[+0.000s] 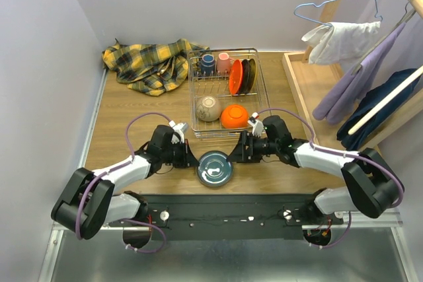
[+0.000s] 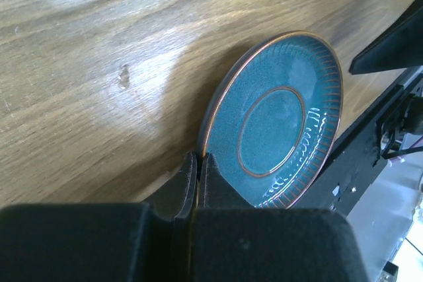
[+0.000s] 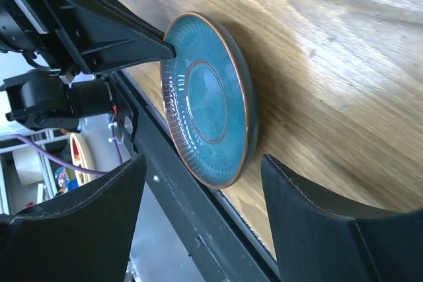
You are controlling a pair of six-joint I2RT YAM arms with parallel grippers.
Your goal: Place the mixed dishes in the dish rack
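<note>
A teal plate [image 1: 214, 168] lies at the table's near edge, between my two grippers. My left gripper [image 1: 192, 161] is shut on the plate's left rim; in the left wrist view the fingertips [image 2: 199, 158] pinch the edge of the plate [image 2: 277, 123]. My right gripper [image 1: 238, 151] is open just right of the plate, and the plate [image 3: 208, 97] sits ahead of its spread fingers [image 3: 201, 163], untouched. The dish rack [image 1: 259, 90] stands behind, holding an orange bowl [image 1: 234, 116], a beige bowl [image 1: 208, 108], upright orange [image 1: 235, 76] and black [image 1: 247, 74] plates and two cups [image 1: 215, 63].
A yellow plaid cloth [image 1: 149, 64] lies at the back left. A wooden tray frame [image 1: 310, 90] and hanging clothes [image 1: 357, 77] fill the right side. The black base rail [image 1: 218, 212] runs right under the plate's near rim.
</note>
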